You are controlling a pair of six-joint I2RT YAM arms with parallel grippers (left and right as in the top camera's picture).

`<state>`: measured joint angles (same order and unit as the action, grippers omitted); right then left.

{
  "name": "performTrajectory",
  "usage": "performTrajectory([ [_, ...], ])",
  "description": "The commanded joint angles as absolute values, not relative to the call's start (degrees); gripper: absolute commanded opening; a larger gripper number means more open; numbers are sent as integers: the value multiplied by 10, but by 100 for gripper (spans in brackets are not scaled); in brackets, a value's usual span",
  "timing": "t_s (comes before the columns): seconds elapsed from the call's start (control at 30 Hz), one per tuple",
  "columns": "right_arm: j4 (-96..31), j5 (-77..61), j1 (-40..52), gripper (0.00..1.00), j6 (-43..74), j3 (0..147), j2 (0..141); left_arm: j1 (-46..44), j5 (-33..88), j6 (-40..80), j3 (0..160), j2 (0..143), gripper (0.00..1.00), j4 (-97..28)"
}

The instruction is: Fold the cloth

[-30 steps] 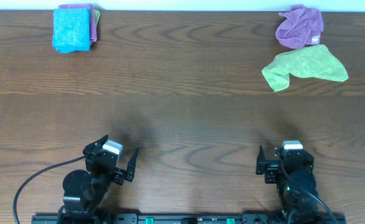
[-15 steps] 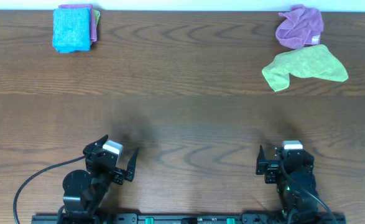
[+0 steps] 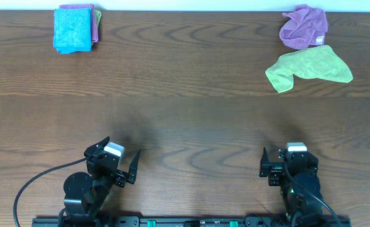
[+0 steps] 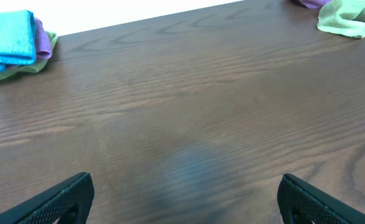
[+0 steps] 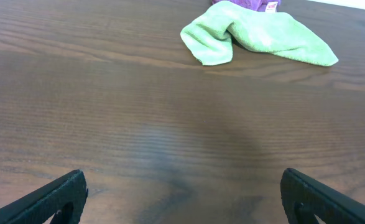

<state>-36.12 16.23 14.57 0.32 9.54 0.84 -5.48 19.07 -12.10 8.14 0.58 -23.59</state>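
Note:
A crumpled green cloth (image 3: 307,67) lies at the far right of the table, also in the right wrist view (image 5: 257,37) and the left wrist view (image 4: 347,15). A crumpled purple cloth (image 3: 304,28) lies just behind it. A folded stack with a blue cloth (image 3: 73,28) on top sits at the far left, also in the left wrist view (image 4: 8,42). My left gripper (image 4: 182,199) and right gripper (image 5: 182,196) are both open and empty, low at the near edge of the table, far from all cloths.
The brown wooden table (image 3: 185,120) spans the view. A black cable (image 3: 30,186) loops beside the left arm's base at the near edge.

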Motion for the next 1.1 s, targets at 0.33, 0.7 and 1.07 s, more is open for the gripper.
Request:
performTrajectory([
  [0.33, -360, 161, 142, 99, -5, 93, 3, -57, 187, -129, 69, 2, 95, -237],
  [0.7, -178, 243, 142, 99, 52, 93, 4, -57, 187, -129, 69, 2, 95, -237],
  [1.07, 73, 145, 15, 99, 55, 215, 395, -57, 187, -129, 69, 2, 95, -237],
])
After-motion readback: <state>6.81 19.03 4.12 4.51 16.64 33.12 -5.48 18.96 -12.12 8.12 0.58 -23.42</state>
